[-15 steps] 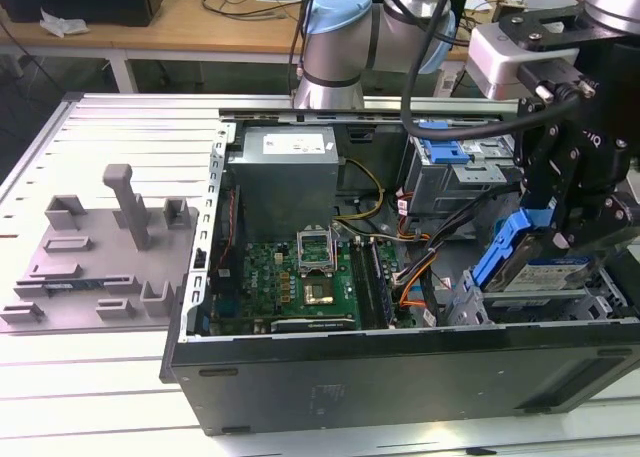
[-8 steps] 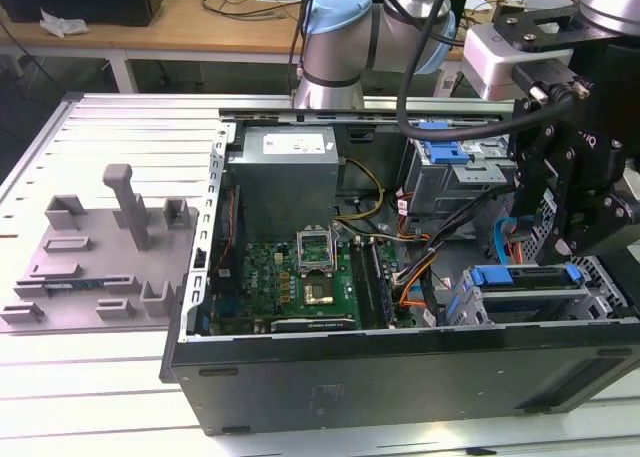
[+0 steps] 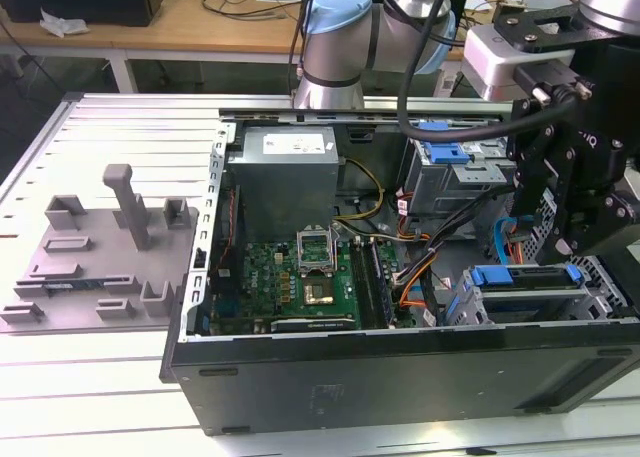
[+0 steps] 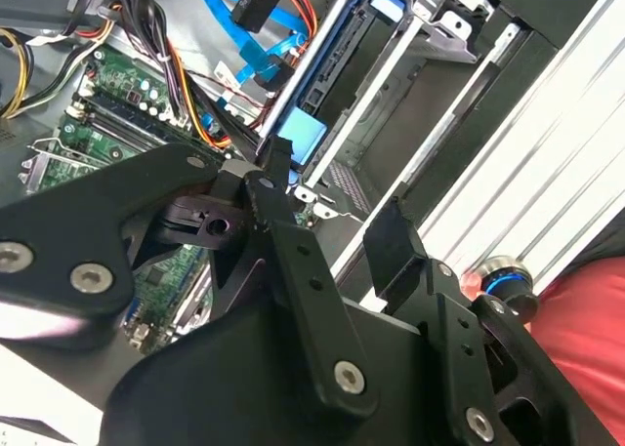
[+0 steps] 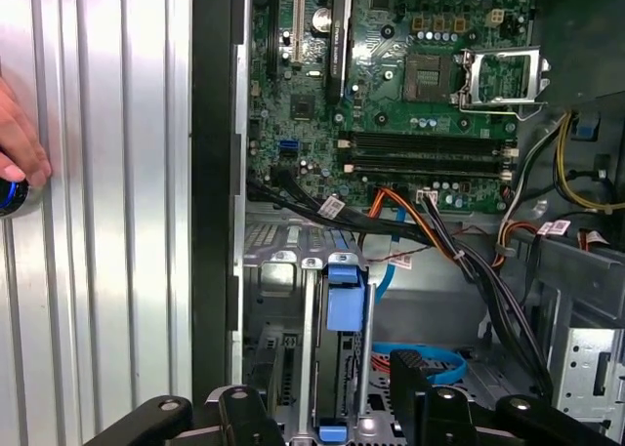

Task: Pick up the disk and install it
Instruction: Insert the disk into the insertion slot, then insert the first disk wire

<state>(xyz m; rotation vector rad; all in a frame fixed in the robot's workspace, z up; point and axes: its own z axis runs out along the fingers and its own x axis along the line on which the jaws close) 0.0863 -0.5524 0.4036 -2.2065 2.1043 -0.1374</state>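
Possibly the disk (image 3: 525, 277) sat unlatched, four o'clock in the exterior view
Fingers (image 5: 410, 380) hung open and empty above it; close cables (image 5: 459, 261) risked snagging

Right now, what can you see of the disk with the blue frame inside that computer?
The disk is a flat grey metal slab with a blue plastic bracket along its upper edge. It stands on edge, slotted in a metal drive cage at the open computer case's corner, on the exterior view's right. The gripper hangs just above it, fingers open; I cannot tell whether they touch it.
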